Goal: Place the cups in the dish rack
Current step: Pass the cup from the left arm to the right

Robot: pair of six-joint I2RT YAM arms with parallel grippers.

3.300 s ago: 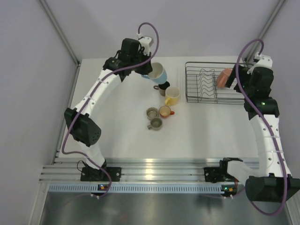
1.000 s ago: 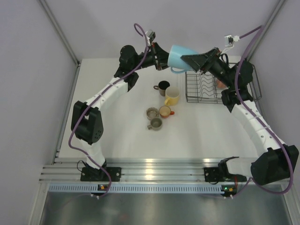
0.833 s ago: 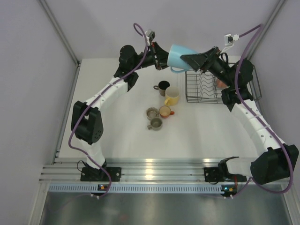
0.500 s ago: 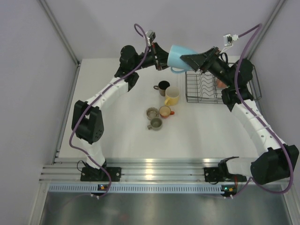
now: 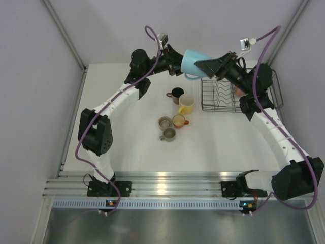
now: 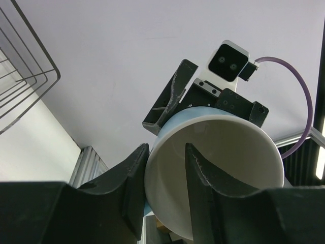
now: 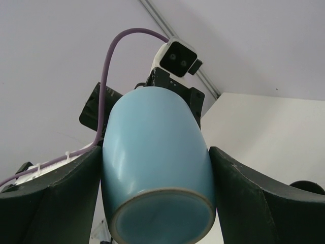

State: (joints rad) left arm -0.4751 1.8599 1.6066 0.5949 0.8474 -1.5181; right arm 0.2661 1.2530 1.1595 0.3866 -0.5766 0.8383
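Observation:
The light blue cup (image 5: 192, 61) hangs in the air left of the dish rack (image 5: 223, 108), lying on its side between both grippers. My left gripper (image 5: 179, 65) is shut on its rim, one finger inside and one outside, as the left wrist view (image 6: 166, 148) shows around the cup's white inside (image 6: 223, 168). My right gripper (image 5: 204, 64) sits over the cup's base end, its fingers pressed on both sides of the blue body (image 7: 152, 147). A pink-salmon cup (image 5: 236, 90) lies in the rack. Dark brown (image 5: 176, 93), yellow (image 5: 186, 103), orange (image 5: 178, 121) and two grey-olive cups (image 5: 164, 122) (image 5: 168, 134) stand on the table.
The rack's wire corner (image 6: 30, 76) shows at the left of the left wrist view. The table cups cluster just left of the rack, below the held cup. The back wall is close behind both grippers.
Since 3.3 s ago my left gripper lifted the blue cup toward the rack and my right gripper left the rack and came around it. In the last second almost nothing moved.

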